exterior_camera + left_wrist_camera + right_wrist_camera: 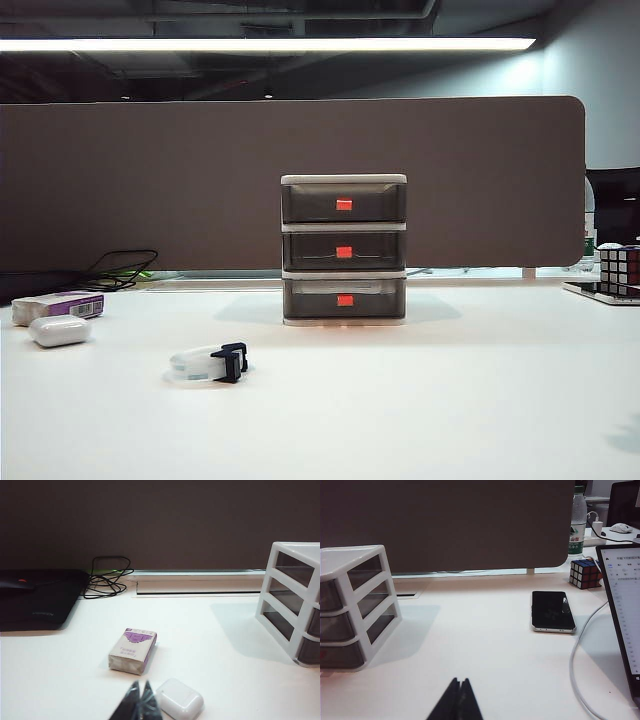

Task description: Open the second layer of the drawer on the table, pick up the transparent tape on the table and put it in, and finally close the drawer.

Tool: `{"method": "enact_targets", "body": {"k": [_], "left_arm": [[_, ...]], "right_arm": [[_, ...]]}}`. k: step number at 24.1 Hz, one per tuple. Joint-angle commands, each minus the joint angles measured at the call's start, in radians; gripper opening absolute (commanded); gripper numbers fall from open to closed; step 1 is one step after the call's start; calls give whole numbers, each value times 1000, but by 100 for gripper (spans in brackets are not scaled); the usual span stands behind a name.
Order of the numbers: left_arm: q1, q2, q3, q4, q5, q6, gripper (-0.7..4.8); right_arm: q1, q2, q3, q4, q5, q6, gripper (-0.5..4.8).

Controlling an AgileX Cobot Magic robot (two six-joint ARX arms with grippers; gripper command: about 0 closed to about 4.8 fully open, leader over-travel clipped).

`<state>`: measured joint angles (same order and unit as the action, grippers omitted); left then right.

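Both arms out of exterior view. Left gripper [140,700] pressed together, empty, in the air above table. Right gripper [459,698] pressed together, empty. Tape [208,363] on table [450,400], seven o'clock from drawer [344,250]; all tiers shut.

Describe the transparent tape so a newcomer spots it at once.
On the white table, start at the drawer standing in the middle. The transparent tape lies nearer the camera and to its left, alone on bare tabletop. It is a clear whitish ring with a black cutter, unlike the solid white oval case and purple-and-white box farther left.
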<state>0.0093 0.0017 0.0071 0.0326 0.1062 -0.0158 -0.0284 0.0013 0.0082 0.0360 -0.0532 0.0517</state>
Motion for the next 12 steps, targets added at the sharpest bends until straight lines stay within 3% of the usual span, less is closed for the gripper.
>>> {"method": "enact_targets", "body": {"k": [1,10,12], "left_arm": [[0,1,0,6,6,4,-6],[0,1,0,7,12,-7,-5],[0,1,0,7,101,-112,-6]], "right_arm": [[0,-2,2,13,2,-3,-5],[0,-2,2,12,2,-2,-5],[2,-2,2,-4,-54,24,-5]]}}
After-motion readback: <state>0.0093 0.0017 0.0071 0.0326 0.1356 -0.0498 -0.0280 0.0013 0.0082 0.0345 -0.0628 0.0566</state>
